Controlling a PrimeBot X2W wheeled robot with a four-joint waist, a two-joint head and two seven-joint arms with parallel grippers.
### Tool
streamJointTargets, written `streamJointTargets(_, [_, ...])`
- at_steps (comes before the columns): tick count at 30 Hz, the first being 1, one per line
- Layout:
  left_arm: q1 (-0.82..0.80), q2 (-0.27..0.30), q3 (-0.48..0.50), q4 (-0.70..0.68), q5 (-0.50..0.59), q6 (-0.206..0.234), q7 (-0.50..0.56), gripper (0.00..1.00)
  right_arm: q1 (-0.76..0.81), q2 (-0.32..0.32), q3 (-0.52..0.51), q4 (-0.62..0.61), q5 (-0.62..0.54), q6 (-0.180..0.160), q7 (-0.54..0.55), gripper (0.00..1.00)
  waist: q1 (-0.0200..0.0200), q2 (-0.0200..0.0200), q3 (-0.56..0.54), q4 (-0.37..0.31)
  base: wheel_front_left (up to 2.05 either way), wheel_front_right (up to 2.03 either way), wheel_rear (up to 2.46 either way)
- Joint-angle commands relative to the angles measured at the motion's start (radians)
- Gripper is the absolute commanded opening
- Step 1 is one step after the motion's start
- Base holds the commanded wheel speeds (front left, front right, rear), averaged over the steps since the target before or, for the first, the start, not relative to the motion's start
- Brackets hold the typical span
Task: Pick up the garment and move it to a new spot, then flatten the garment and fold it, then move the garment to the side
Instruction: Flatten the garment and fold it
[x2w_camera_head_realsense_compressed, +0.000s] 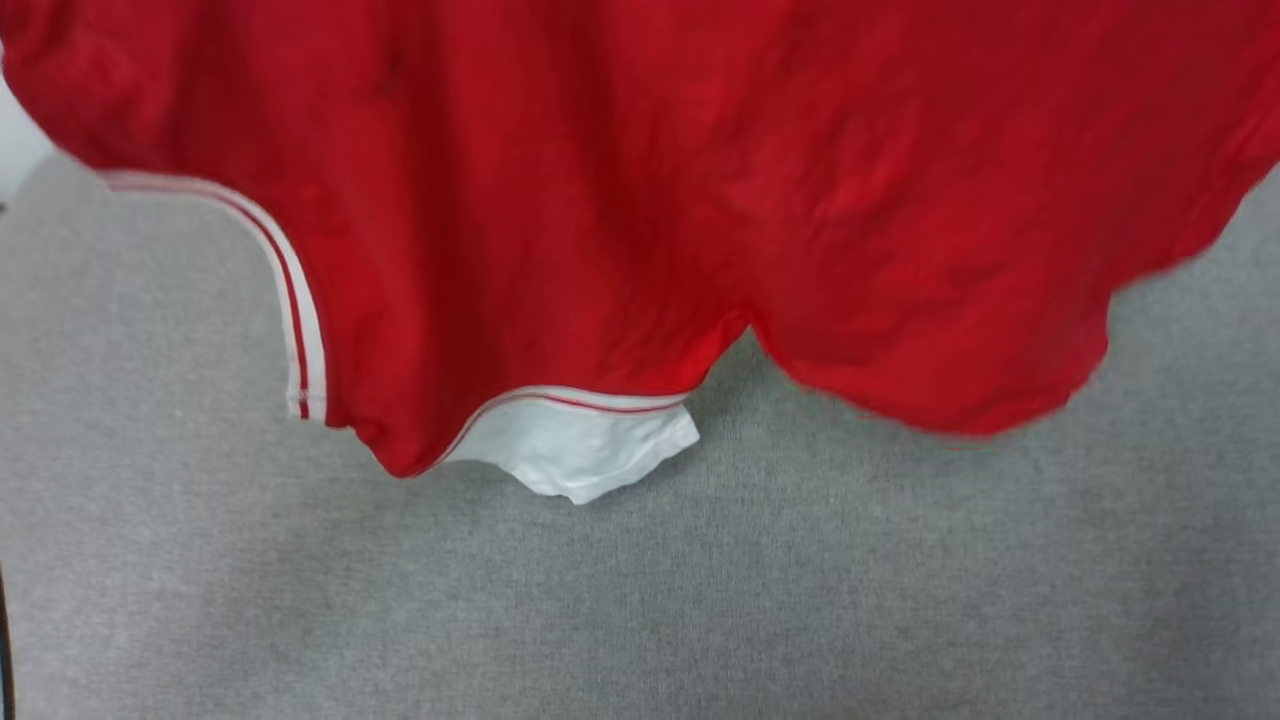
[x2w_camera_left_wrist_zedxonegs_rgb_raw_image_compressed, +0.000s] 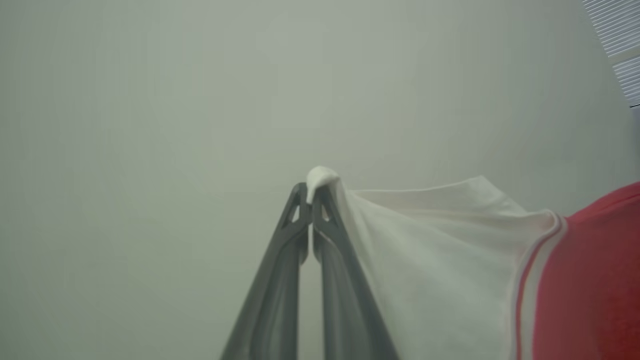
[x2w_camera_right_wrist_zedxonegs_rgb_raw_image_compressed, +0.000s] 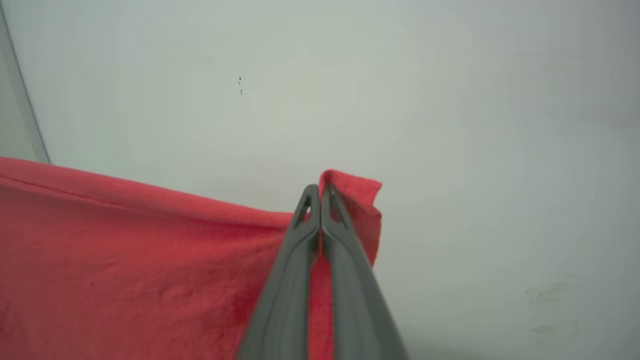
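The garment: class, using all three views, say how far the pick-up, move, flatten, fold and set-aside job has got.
Done: the pick-up. The garment hangs spread over the grey surface, the left gripper shut on its white sleeve, the right gripper shut on a red edge. In hand: carrying it to a new spot. Left: laying it down, flattening, folding, moving it aside.

— What does the robot's body look like here?
— The left gripper (x2w_camera_left_wrist_zedxonegs_rgb_raw_image_compressed: 312, 197) has two long, smooth, dark grey fingers (x2w_camera_left_wrist_zedxonegs_rgb_raw_image_compressed: 280, 280), tapering, with small triangular cut-outs near the tips. The right gripper (x2w_camera_right_wrist_zedxonegs_rgb_raw_image_compressed: 320, 197) looks identical.
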Motion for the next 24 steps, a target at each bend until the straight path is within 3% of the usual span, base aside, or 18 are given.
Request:
streamJointTargets(1, [-0.039,-0.001,0.000,0.016,0.000,-0.011,0.007,0.00,-0.027,-0.004,-0.007,0.003,-0.009,-0.001,-0.008,0.00,0.0000,0.0000,0.061,0.000,0.00,0.00,0.00])
streamJointTargets(9, [-0.346,-0.021,-0.053,0.203,0.055,-0.146,0.068,0.00,-0.239,-0.039,-0.011,0.110,-0.075,-0.001,-0.061,0.00,0.0000,0.0000,0.239,0.011,0.00,0.00,0.00])
streamJointTargets(15, [-0.584,-0.080,-0.122,0.408,0.136,-0.244,0.091,0.00,-0.438,-0.054,0.007,0.279,-0.153,-0.001,-0.150,0.00,0.0000,0.0000,0.359,0.019,0.00,0.00,0.00])
streamJointTargets(24, [-0.961,-0.196,-0.216,0.796,0.289,-0.320,0.030,0.00,-0.751,-0.001,0.018,0.615,-0.298,-0.001,-0.387,0.00,0.0000,0.0000,0.492,-0.007,0.00,0.00,0.00])
